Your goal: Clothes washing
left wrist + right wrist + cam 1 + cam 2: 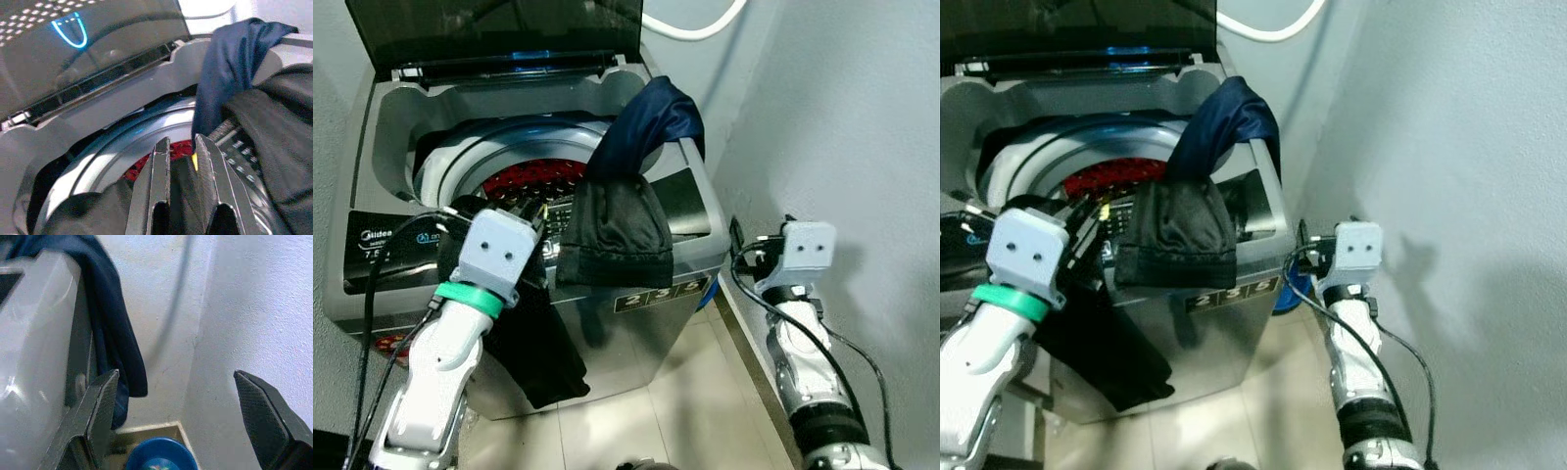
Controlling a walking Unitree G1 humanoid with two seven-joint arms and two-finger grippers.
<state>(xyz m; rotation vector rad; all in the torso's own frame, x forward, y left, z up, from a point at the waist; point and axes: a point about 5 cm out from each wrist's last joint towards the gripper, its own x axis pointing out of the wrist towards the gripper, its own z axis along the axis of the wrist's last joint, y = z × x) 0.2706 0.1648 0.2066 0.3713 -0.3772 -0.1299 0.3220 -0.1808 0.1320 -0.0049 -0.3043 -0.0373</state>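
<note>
Two tools: left tool [182, 161] nipped on black garment [533, 333] (grip half hidden), right tool [186, 416] wide apart, empty.

Washing machine [636, 313]: body smooth grey, satin sheen, looks like painted metal or plastic. Lid [499, 29]: dark tinted, glossy, reflective. Drum rim [122, 147]: smooth pale plastic. Black garment [612, 230]: matt cloth, stitched hem. Navy garment [651, 122]: soft cloth, slight sheen on folds. Left hand [183, 152] fingers [159, 191]: matt black, ridged edges. Wall [234, 308]: pale, faintly rough plaster. Blue basin [161, 455]: glossy plastic. Floor [695, 411]: smooth light tile.
</note>
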